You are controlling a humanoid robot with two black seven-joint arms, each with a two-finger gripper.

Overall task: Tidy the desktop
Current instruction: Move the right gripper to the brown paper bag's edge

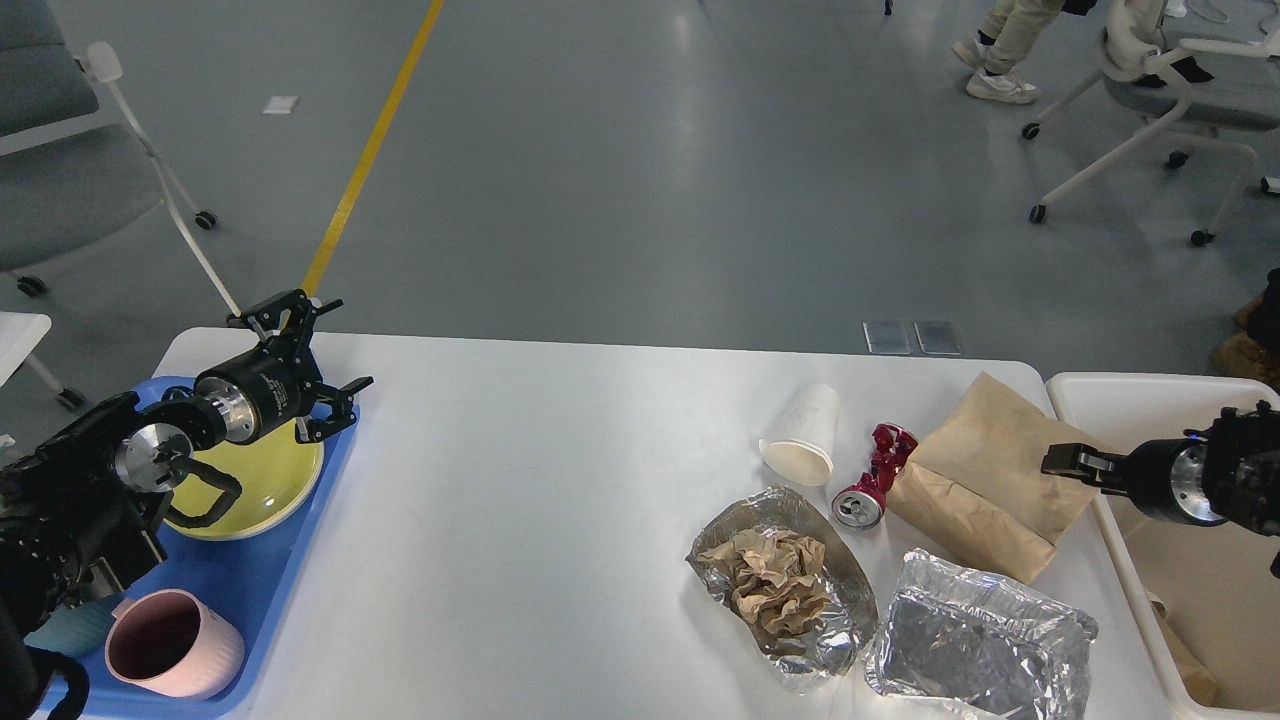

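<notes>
The white desktop (pixel 540 500) holds litter on its right half: a white paper cup (pixel 800 440) on its side, a crushed red can (pixel 872 482), a brown paper bag (pixel 985 480), a foil sheet holding crumpled brown paper (pixel 780 585) and an empty foil container (pixel 980 645). My left gripper (pixel 352 342) is open and empty, above the far edge of a yellow plate (pixel 260 480). My right gripper (pixel 1062 461) hovers at the bag's right edge. It is dark and seen from the side, so its fingers cannot be told apart.
A blue tray (pixel 260 590) at the left carries the yellow plate and a pink mug (pixel 170 645). A cream-white bin (pixel 1150 385) stands off the desktop's right end. Office chairs stand on the floor beyond, and a person's legs (pixel 1000 50) are far right.
</notes>
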